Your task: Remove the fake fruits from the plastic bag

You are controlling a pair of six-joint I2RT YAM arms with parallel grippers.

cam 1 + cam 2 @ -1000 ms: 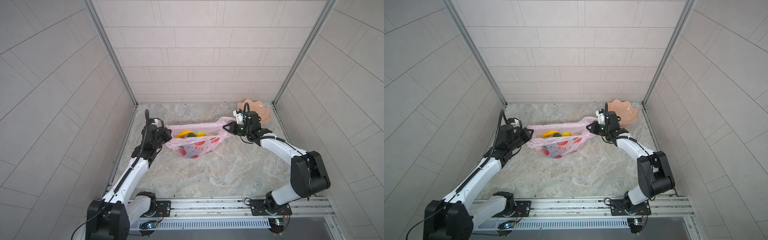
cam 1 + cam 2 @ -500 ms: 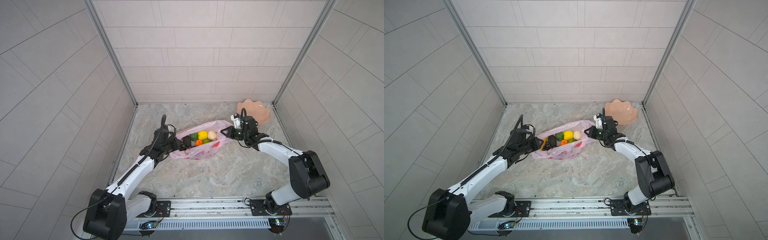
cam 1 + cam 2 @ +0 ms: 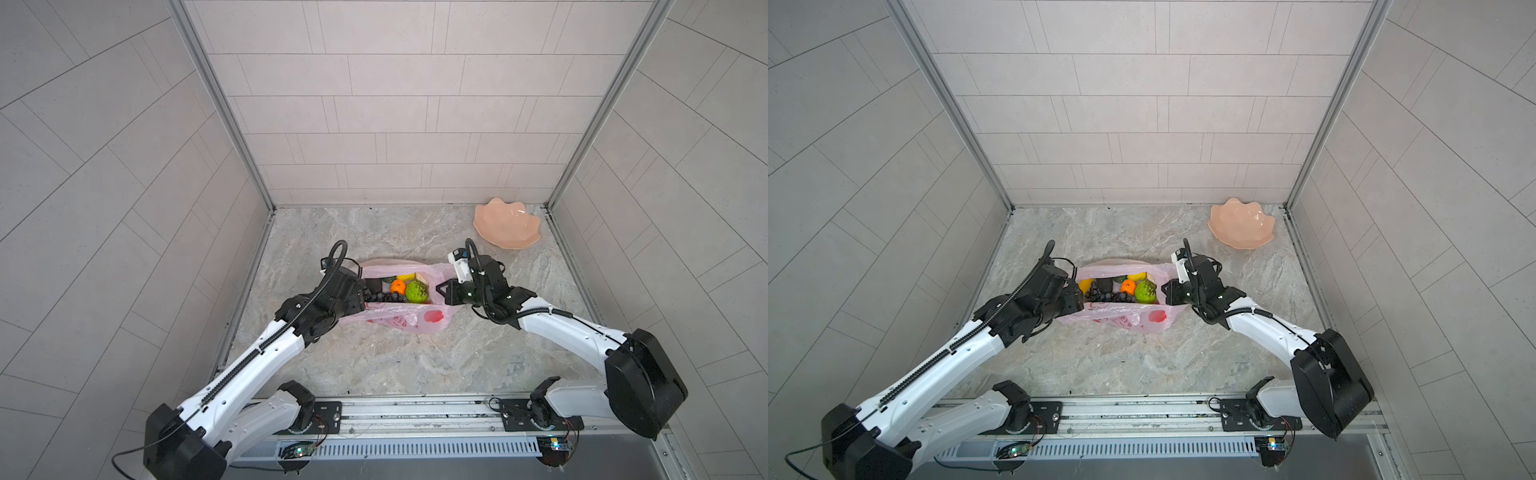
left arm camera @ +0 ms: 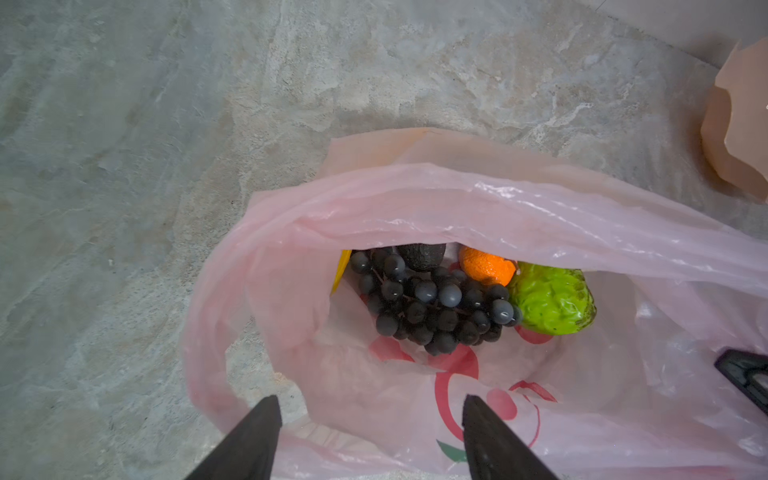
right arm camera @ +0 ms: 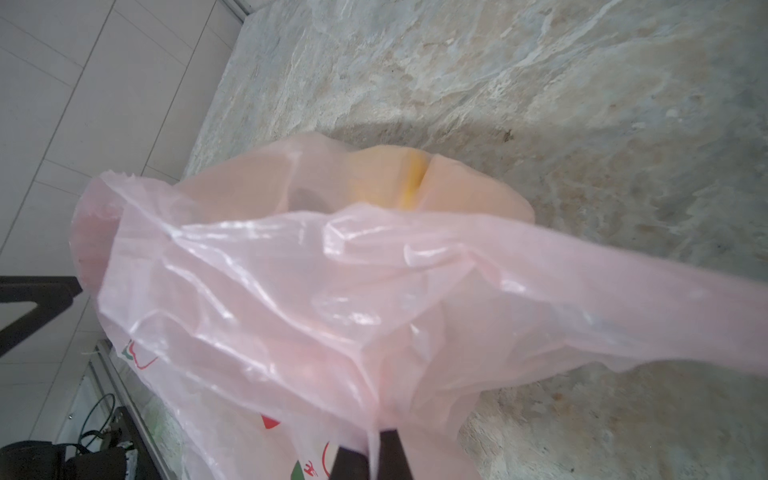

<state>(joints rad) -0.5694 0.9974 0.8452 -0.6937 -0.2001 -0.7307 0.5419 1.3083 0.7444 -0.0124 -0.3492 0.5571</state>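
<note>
1 grape bunch (image 4: pixel 432 303), 1 orange (image 4: pixel 484 266), 1 bumpy green fruit (image 4: pixel 552 301) ahead of our wide left gripper (image 4: pixel 370 401); avocado (image 4: pixel 422 254) half-hidden; right gripper (image 5: pixel 370 451) pinches the bag (image 5: pixel 374 291).

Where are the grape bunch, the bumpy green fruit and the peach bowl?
grape bunch (image 4: pixel 432 303), left wrist view, middle of the dark cluster.
bumpy green fruit (image 4: pixel 552 301), left wrist view, its knobbly side.
peach bowl (image 3: pixel 507 226), in a top view, its inner wall.

White-shelled left arm (image 3: pixel 257 353) and right arm (image 3: pixel 569 328), black at joints and wrists, carry ribbed black cables (image 3: pixel 291 322); the left hand (image 4: pixel 370 405) ends in tapered black fingers (image 4: pixel 249 440). Silver base rail (image 3: pixel 415 415) at six o'clock.
</note>
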